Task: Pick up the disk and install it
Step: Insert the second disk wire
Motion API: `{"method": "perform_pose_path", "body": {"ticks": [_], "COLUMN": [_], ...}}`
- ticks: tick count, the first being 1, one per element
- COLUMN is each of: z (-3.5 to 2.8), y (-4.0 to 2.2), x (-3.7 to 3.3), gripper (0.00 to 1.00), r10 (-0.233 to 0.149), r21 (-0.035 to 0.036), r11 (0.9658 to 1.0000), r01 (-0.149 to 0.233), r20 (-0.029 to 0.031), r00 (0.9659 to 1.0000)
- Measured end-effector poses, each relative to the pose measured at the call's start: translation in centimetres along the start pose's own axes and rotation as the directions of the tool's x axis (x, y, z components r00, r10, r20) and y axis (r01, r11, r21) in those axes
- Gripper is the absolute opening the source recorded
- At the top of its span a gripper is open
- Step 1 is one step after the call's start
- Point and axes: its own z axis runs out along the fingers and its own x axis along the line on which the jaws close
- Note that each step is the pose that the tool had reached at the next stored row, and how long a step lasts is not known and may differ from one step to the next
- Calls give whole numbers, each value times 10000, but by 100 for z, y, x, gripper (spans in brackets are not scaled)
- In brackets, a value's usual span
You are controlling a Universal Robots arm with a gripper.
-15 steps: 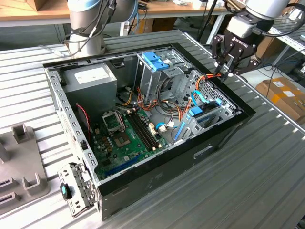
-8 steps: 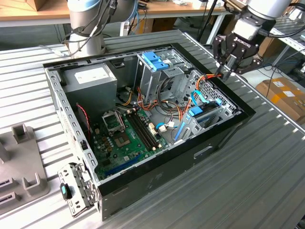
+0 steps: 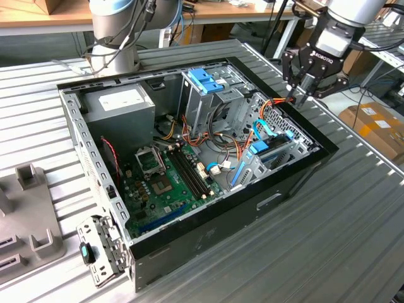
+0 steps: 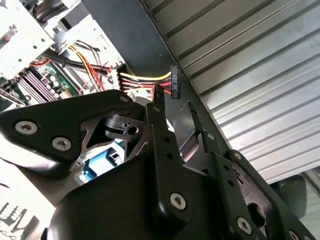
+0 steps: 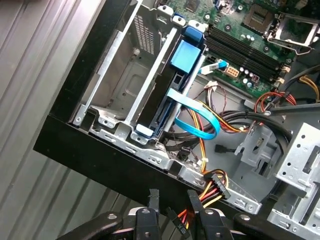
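The hand (image 3: 302, 95) is held at the case's (image 3: 290, 180) right edge, its fingers (image 5: 153, 200) a little apart around a black power connector (image 4: 174, 84) on yellow, red and black wires; whether it is actually pinched cannot be told. The disk (image 5: 167, 107) is seen below the hand, standing on edge in its bay, with a blue cable (image 5: 192, 117) beside it. Cabling appears to be the step in hand; the next move calls for fine alignment of the connector with the disk's socket.

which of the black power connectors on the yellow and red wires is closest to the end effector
The black connector hanging over the case's edge, right at the end effector; the other lies inside the case.
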Motion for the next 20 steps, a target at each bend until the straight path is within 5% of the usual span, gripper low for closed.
{"method": "perform_pose_path", "body": {"ticks": [8,13,16,20], "z": [4,13,22,22], "y": [-52,-52,-52,-57], "x": [12,11,12,3], "gripper": [36,36,36,36], "r10": [-691,-1512,-2031,-2262], "r21": [-32,-52,-85,-133], "r11": [9976,9885,9791,9740], "r01": [691,1511,2030,2260], "r20": [-48,-70,-108,-165], "r00": [9976,9885,9791,9739]}}
